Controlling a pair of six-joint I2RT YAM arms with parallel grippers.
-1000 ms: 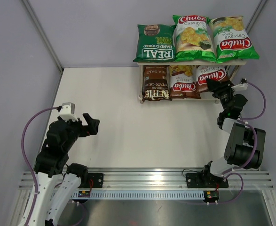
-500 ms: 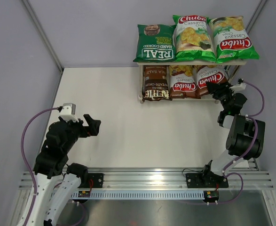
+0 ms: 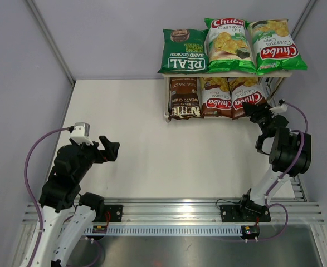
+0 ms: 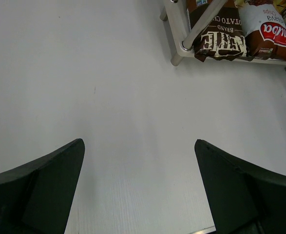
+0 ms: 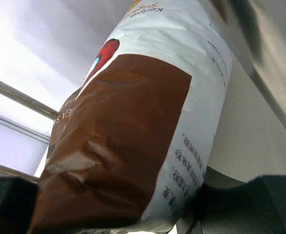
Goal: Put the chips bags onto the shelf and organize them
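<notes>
inspection finds all six chips bags on the shelf (image 4: 178, 24) at the far right of the surface (image 3: 152, 128). on the upper tier, left to right, are the dark green real bag (image 3: 184, 51) and the two light green chuba bags (image 3: 228, 45) (image 3: 274, 45). on the lower tier are the kettle bag (image 3: 184, 98), the middle brown-red chuba bag (image 3: 216, 95) and the right brown-red chuba bag (image 3: 251, 95). the right gripper (image 3: 248, 109) is at the near end of this last bag. in the wrist view that end sits between its fingers, which stand much less wide apart than the idle arm's, so we judge it pinching rather than released. the left gripper (image 3: 112, 146) hangs spread and empty over the near left of the surface, well apart from the shelf. as to handling, we judge the bag light, air-filled and soft. its glossy film is likely slippery and its contents fragile, so a hard squeeze across the belly risks crushing. the flat crimped seam at the near end is the sounder place to hold. a push on the puffed body would probably dent it before the bag slides. compared with one second ago, the right gripper has shifted left and slightly nearer, and the arm's elbow has drawn further from the rail. the right brown-red bag has turned with it, its label now lying nearer the front edge and closer to its neighbour. the left arm and the other five bags show no change.
</notes>
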